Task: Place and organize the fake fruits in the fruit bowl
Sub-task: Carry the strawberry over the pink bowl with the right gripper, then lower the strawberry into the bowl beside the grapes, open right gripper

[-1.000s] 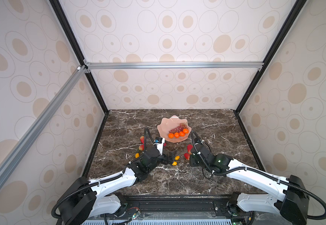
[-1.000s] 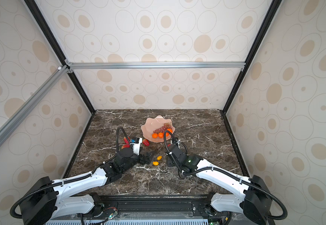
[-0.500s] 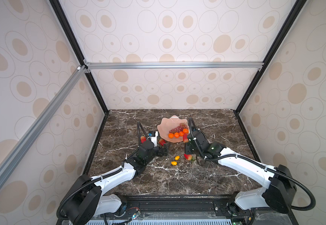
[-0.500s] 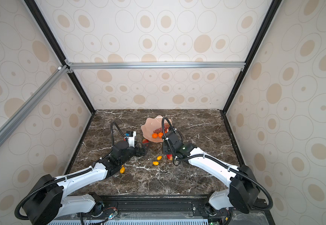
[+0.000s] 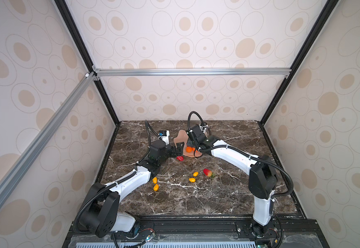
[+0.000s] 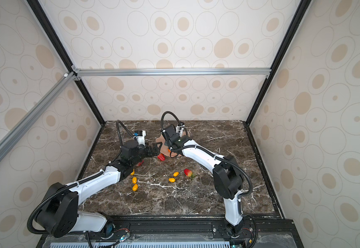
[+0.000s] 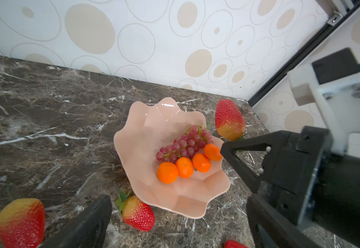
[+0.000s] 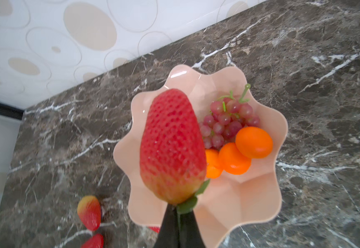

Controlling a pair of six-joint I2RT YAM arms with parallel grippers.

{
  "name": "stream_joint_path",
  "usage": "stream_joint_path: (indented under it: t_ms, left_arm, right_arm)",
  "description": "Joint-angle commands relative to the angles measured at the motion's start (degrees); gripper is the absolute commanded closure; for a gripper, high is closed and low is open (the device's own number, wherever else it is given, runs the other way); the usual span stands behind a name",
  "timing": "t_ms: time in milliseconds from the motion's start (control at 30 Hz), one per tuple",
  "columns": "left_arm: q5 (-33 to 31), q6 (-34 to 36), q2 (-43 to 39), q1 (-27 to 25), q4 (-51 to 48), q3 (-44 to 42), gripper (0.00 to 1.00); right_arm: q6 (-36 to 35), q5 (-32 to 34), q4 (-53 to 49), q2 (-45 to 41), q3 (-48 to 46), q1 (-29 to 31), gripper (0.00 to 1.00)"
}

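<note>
**Right jaws grip a strawberry at the bowl; left jaws wide open**

The fruit bowl (image 5: 179, 138) stands in the middle of the back half of the table (image 5: 228, 193), nearer the back edge than the front. The left wrist view shows what it holds. There is a grape bunch (image 7: 183, 146) and four tangerines (image 7: 184, 167) in a touching row along one side of the grapes.

The right gripper (image 8: 178, 212) reaches over the bowl. Its jaws are closed on the green cap of the held strawberry (image 8: 172, 146), which is off the table with its tip pointing away from the jaws. In the right wrist view the fruit overlaps the bowl's rim. Whether it hangs over the inside or just outside the rim cannot be told.

The left gripper (image 5: 177, 150) hovers at the bowl's front-left side, its jaws spread wide and gripping nothing. A second strawberry (image 7: 138, 212) lies on the table below them, just beside the bowl's rim.

A third strawberry (image 5: 207, 172) lies near the middle of the table, with a pair of oval fruits (image 5: 195, 174) just beside it. The left-edge oval fruits (image 5: 156, 187) lie toward the table's left edge, close by the left arm.
</note>
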Motion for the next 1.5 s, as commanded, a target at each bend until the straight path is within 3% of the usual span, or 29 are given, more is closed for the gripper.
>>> stream_joint_path:
  t_ms: [0,533,833,1300,1467]
  left_arm:
    - [1.2,-1.4,0.7,2.3,-2.7,3.2,0.02]
    - [2.9,0.4,-1.1,4.8,-10.2,6.1,0.02]
    - [2.6,1.9,-3.8,5.0,-11.7,5.6,0.02]
    - [2.4,2.0,-3.9,5.2,-11.8,5.6,0.02]
    - [2.4,2.1,-3.8,5.3,-11.9,5.7,0.02]
  right_arm:
    - [8.9,6.6,-6.9,5.1,6.7,-0.8,1.00]
    - [24.7,15.5,-25.2,28.8,38.2,-2.2,1.00]
    - [29.6,14.4,-25.4,32.4,39.3,-3.0,1.00]
    - [24.7,9.5,-17.1,35.4,39.5,-5.3,1.00]
    - [24.2,8.8,-15.5,36.1,39.7,-5.5,0.94]
